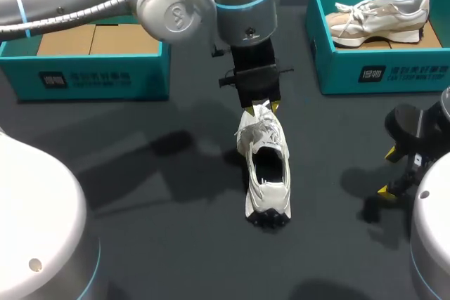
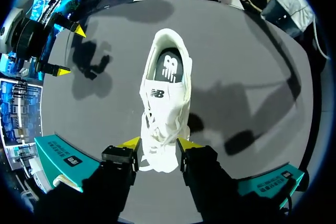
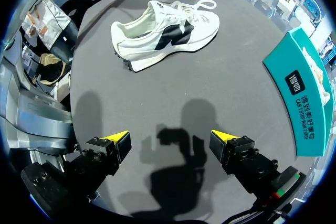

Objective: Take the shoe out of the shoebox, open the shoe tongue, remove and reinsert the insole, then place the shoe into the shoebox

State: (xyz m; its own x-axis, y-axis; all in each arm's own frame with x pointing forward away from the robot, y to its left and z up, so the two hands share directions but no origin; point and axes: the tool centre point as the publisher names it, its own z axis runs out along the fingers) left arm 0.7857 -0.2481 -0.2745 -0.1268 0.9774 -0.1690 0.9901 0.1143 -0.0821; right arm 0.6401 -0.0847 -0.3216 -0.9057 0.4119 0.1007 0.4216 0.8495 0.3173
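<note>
So, the shoe [image 1: 267, 166] is out of the shoebox [image 1: 91, 79] and sitting upright on its sole in the middle of the table [image 1: 140, 173], well apart from the box. Its long axis runs straight away from the robot, heel toward the robot and toe at the far end. The left gripper [image 1: 261, 107] is right above that toe, on the far side of the shoe. In the left wrist view its fingers are drawn in narrow with a yellow tip on each side of the toe cap. Both are still above it, so I wouldn't call that a pinch on the toe. The right gripper [image 1: 387, 171] is off to the shoe's right, well apart, fingers spread wide with nothing in them. From its wrist camera the shoe lies side-on ahead of it. The tongue [image 2: 157, 94] and laces sit just past the left fingers, and the insole [image 2: 169, 69] shows down in the opening. My read is that opening the tongue comes next. Left is way nearer and free, while the right one would have to come across sideways to reach the laces.
</note>
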